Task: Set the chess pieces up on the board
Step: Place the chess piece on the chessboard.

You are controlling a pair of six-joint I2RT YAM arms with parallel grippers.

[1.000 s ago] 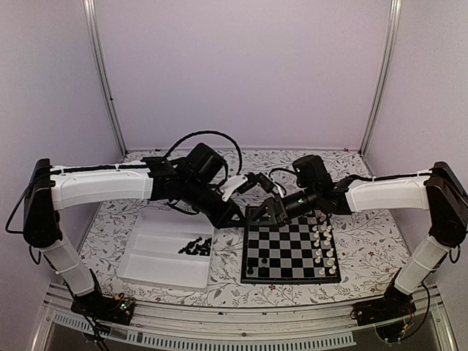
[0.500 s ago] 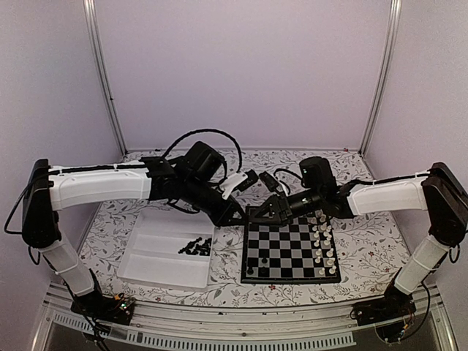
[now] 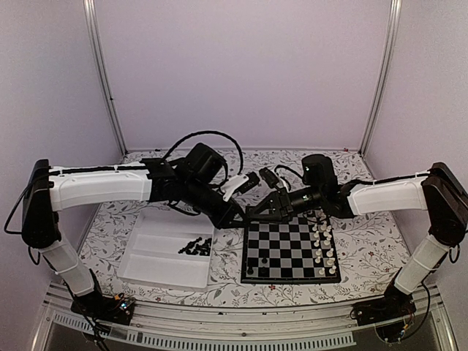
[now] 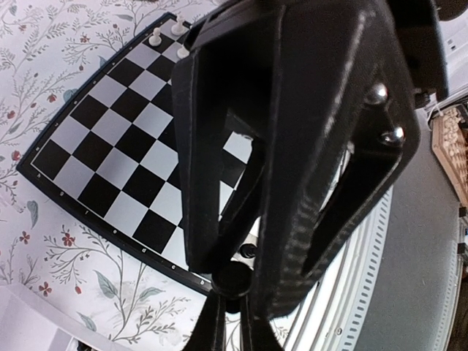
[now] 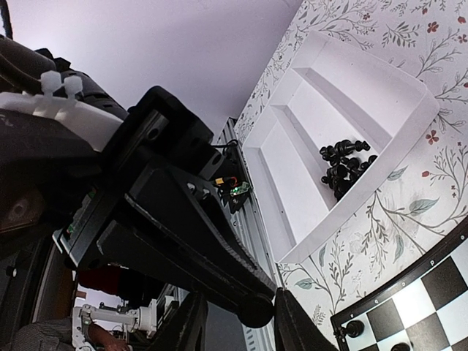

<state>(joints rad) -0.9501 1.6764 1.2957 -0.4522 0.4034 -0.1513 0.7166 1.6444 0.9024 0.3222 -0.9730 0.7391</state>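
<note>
board (image 3: 291, 252): small, square, black-and-white chequered, thin black border; lying flat; far left corner just under the tips of left gripper (image 4: 232, 291) and right gripper (image 5: 240, 323), the rest stretching to the near side and to the right of them.
held piece (image 5: 256, 310): tiny, black, rounded; pinched at the closed tips of left gripper; between the spread fingers of right gripper, contact with them not clear.
pieces on board (image 3: 251, 270): two, black, at the near left corner, well apart from both grippers; many, white, along the right edge.
loose chess pieces (image 3: 196, 247): small black jumbled heap, off the board, left of and nearer than the left gripper tips, well apart.
</note>
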